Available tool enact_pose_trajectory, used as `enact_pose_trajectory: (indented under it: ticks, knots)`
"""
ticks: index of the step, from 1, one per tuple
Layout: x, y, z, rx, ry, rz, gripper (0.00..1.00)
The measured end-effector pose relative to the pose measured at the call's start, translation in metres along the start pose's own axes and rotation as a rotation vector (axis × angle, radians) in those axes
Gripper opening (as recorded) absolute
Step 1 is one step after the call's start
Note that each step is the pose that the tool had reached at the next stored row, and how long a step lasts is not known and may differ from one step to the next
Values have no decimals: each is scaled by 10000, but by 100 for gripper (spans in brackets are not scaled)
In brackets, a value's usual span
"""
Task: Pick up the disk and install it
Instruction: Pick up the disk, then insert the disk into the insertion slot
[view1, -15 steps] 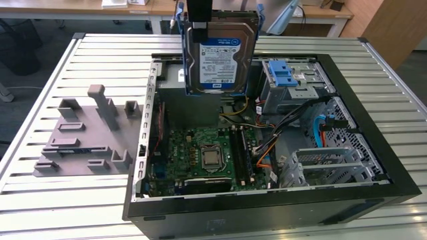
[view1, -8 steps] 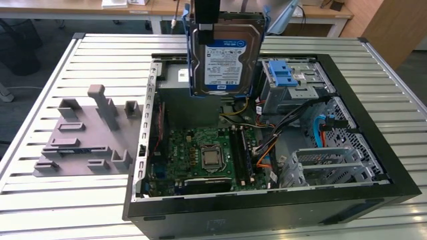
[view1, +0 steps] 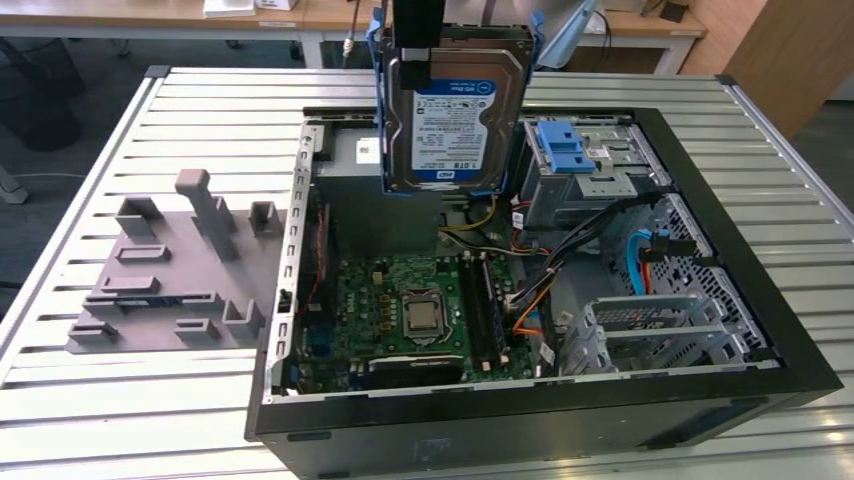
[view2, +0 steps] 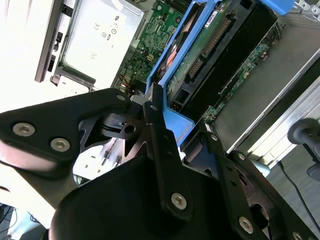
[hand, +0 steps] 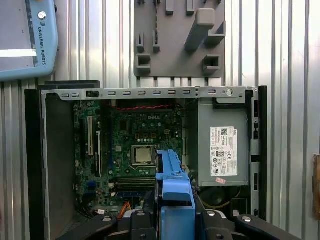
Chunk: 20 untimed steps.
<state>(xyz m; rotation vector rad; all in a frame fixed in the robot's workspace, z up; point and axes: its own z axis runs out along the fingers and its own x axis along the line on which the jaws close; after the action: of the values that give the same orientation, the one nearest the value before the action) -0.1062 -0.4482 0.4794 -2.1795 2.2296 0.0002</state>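
The disk (view1: 454, 115), a silver hard drive with a blue-and-white label in a blue carrier, hangs upright above the open computer case (view1: 747, 250). My gripper (view1: 416, 60) is shut on its upper edge. In the second wrist view the black fingers (view2: 112, 125) clamp the blue carrier (view2: 172, 122), and the disk's green circuit side (view2: 200, 55) faces the camera. The first wrist view has the carrier's edge (hand: 175, 192) held over the motherboard (hand: 135, 140). The grey drive cage with a blue latch (view1: 581, 155) sits in the case, to the exterior view's right of the disk.
A grey metal box with a white sticker (hand: 222, 145) fills one corner of the case. Cables (view1: 627, 250) cross the case near the cage. A grey moulded fixture (view1: 174, 270) lies on the slatted table at the exterior view's left. A blue-edged pendant (hand: 25, 40) lies beside it.
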Motion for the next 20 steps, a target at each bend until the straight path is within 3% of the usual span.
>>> enact_pose_trajectory:
  ticks: [8, 20]
  knots:
    - [8, -3, 0, 0, 0, -1, 37]
    - [97, -12, -1, 0, 0, 0, 37]
